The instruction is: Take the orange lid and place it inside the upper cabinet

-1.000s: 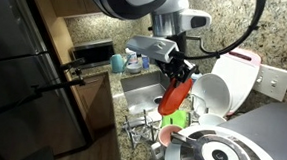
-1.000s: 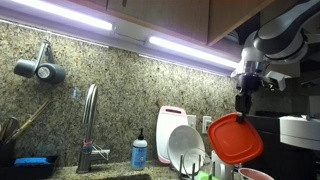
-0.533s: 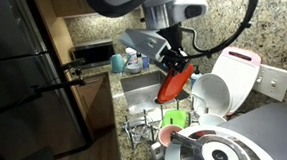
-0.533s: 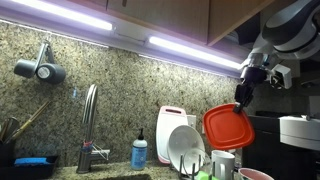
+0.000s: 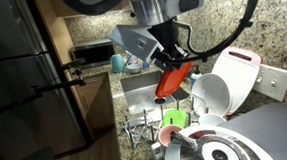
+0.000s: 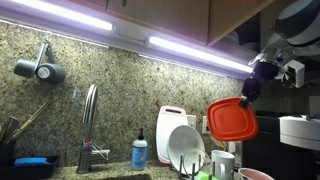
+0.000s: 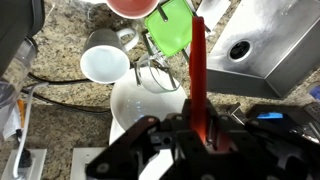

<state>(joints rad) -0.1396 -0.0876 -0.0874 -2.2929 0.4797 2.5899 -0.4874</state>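
My gripper (image 5: 171, 58) is shut on the orange lid (image 5: 170, 82), a thin glossy orange-red lid that hangs edge-down in the air above the dish rack. It shows face-on in an exterior view (image 6: 232, 120), held by its top corner at my gripper (image 6: 248, 90). In the wrist view the orange lid (image 7: 197, 70) is seen edge-on, clamped between my fingers (image 7: 198, 128). The upper cabinet (image 6: 170, 14) is brown wood above the light strips, its door panels shut.
Below the lid stand a bright green square item (image 5: 174, 119), a salmon-pink dish (image 7: 135, 6), white bowls (image 5: 213, 92) and plates (image 6: 185, 148) in the rack. The sink (image 5: 141, 88) with faucet (image 6: 88, 125), a steel pot lid (image 5: 217, 155) and the dark refrigerator (image 5: 24, 73) are nearby.
My gripper has lifted the orange lid upward, away from the dish rack, and tilted it; in one exterior view it rose and shifted slightly left.
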